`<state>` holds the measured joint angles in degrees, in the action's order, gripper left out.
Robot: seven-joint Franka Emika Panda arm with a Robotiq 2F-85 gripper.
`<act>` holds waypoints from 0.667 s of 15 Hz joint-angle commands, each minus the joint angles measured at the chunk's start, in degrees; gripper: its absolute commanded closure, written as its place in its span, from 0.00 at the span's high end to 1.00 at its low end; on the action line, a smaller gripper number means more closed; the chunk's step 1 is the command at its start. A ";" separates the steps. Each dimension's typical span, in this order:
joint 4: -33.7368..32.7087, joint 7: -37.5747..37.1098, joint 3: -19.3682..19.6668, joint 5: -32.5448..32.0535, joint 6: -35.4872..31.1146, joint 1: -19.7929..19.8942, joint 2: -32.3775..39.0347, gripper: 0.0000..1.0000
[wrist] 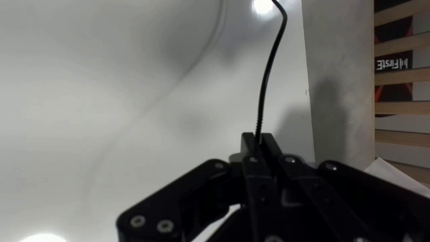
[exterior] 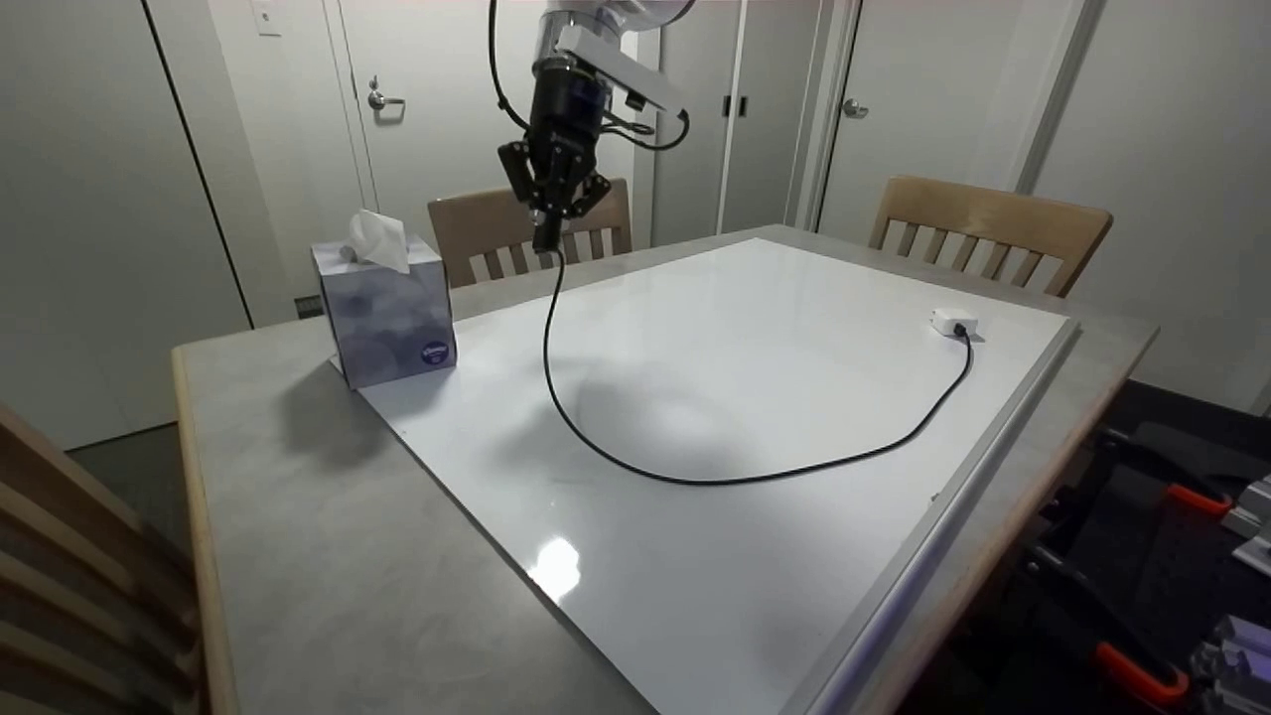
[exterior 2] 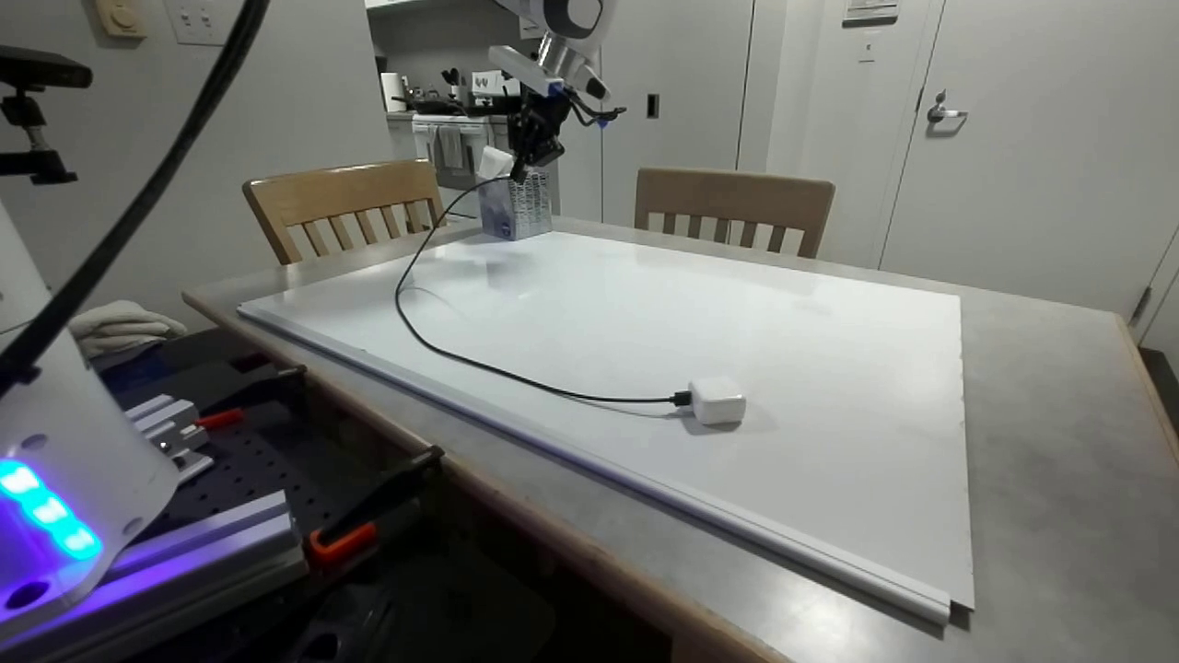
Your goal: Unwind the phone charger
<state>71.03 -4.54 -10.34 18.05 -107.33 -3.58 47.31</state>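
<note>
Claw [wrist: 257, 138] pinched tight on the cable [exterior: 705, 483] at its ribbed end. Likely light, pliant; best held there, plug [exterior 2: 717, 402] left free.

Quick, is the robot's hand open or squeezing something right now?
Hand: closed, holding the black cable near one end.

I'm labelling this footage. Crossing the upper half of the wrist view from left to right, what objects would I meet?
White board, black charger cable in front of it, grey tabletop beyond the board's edge, wooden chair slats.
</note>
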 commanded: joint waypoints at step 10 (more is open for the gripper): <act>-10.19 15.34 -2.89 0.30 3.60 -0.80 6.30 0.07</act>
<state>61.19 10.87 -13.41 18.25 -103.97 -4.20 53.48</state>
